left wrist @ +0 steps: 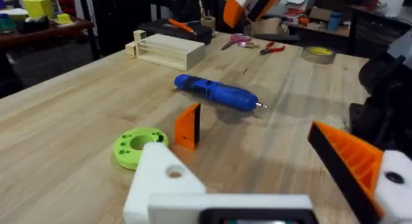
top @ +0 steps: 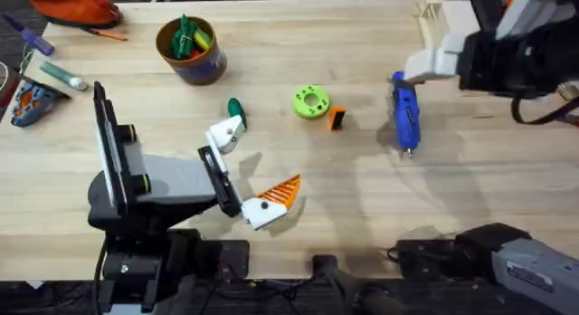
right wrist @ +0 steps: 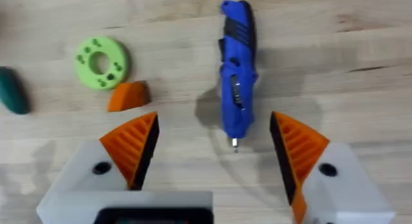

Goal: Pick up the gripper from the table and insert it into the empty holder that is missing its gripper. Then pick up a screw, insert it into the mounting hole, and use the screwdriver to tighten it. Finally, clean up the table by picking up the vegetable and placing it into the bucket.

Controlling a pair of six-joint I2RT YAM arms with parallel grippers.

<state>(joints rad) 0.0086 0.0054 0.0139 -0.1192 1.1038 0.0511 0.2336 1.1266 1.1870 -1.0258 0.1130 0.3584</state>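
**Both grippers open above the surface, loose gripper lying beside the disc**

The left gripper [top: 246,175] is seen at the centre of the overhead view, its fingers spread wide: one finger is the plain white holder [top: 226,134], with no pad fitted, and the other carries an orange ribbed pad [top: 282,190]. Nothing is held between them.

The gripper [top: 336,118], a small orange block, is found lying on the wooden surface [top: 362,197] just beside the lime-green disc [top: 310,102], at the disc's 4 o'clock. The screwdriver [top: 403,114] is laid flat at 3 o'clock from the block, well apart from it, with its metal tip pointing toward 6 o'clock. The vegetable [top: 236,109] is seen at 9 o'clock from the disc, near the holder. The bucket [top: 191,49] stands at 10 o'clock from the vegetable, with green and yellow items inside.

The right gripper [right wrist: 212,147] is held over the screwdriver's tip, its fingers spread apart and empty.
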